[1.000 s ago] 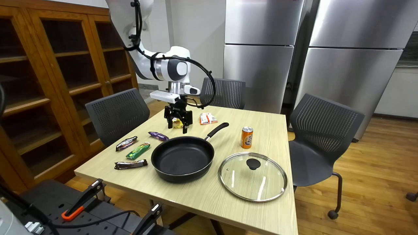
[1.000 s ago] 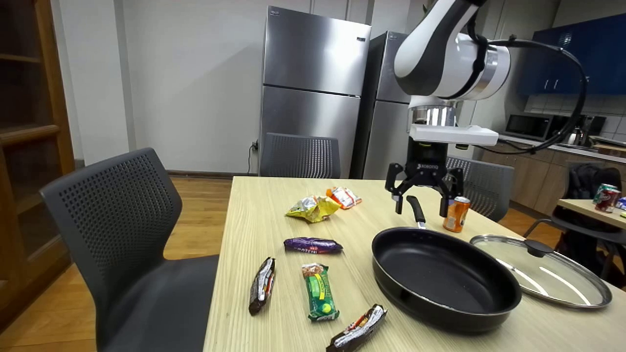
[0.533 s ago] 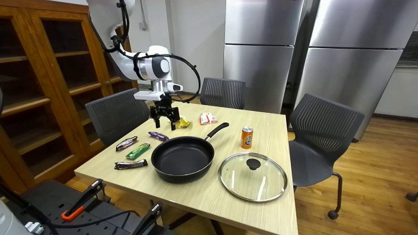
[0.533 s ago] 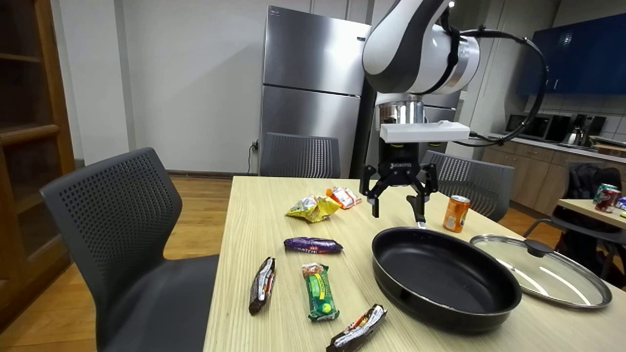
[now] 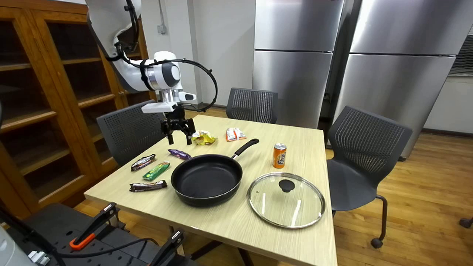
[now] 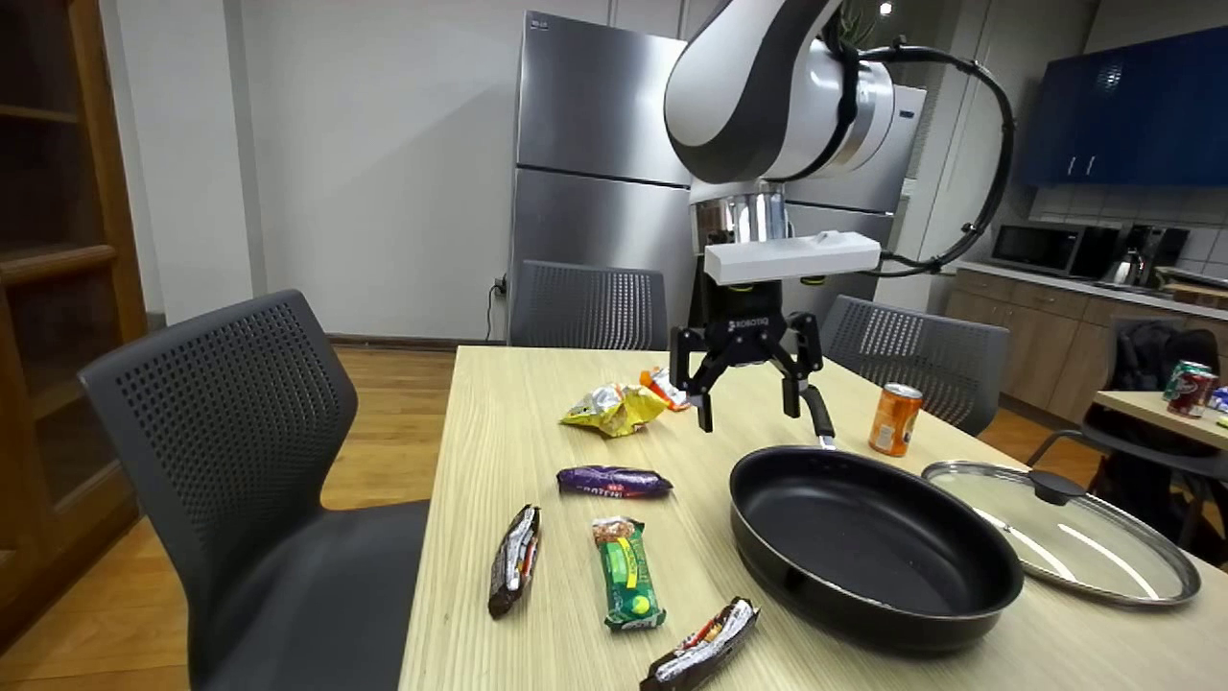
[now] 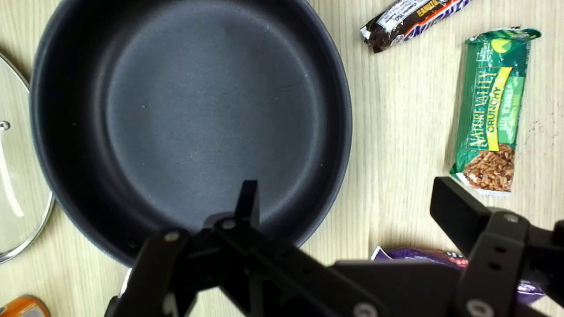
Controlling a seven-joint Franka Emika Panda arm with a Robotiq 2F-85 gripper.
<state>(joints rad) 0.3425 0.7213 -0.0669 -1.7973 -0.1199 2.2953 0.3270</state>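
My gripper (image 5: 180, 141) hangs above the table with its jaws wide apart and nothing between them. In the wrist view, one fingertip overlaps the black frying pan (image 7: 211, 110) and the opposite one appears just below the green granola bar (image 7: 493, 105). A purple-wrapped bar (image 7: 410, 254) shows partly behind the gripper's body there. Behind the gripper (image 6: 748, 408), in an exterior view, the pan's handle (image 6: 815, 408) stands out. The crumpled yellow bag (image 5: 203, 137) lies close by, alongside an orange-and-white bag (image 5: 235, 134). Two dark-wrapped bars (image 6: 514, 559) rest near the green one.
An orange can (image 5: 279, 156) stands upright beyond the pan. The glass lid (image 5: 295, 210) with its black knob lies flat beside the pan. Dark chairs (image 5: 133, 127) surround the wooden table (image 5: 240, 236), and a wooden cabinet (image 5: 66, 88) and steel refrigerators (image 5: 292, 85) stand behind.
Arm and gripper have moved left in both exterior views, away from the can, uncovering the yellow bag in one of them. The jaws have stayed open, and the objects lie as before.
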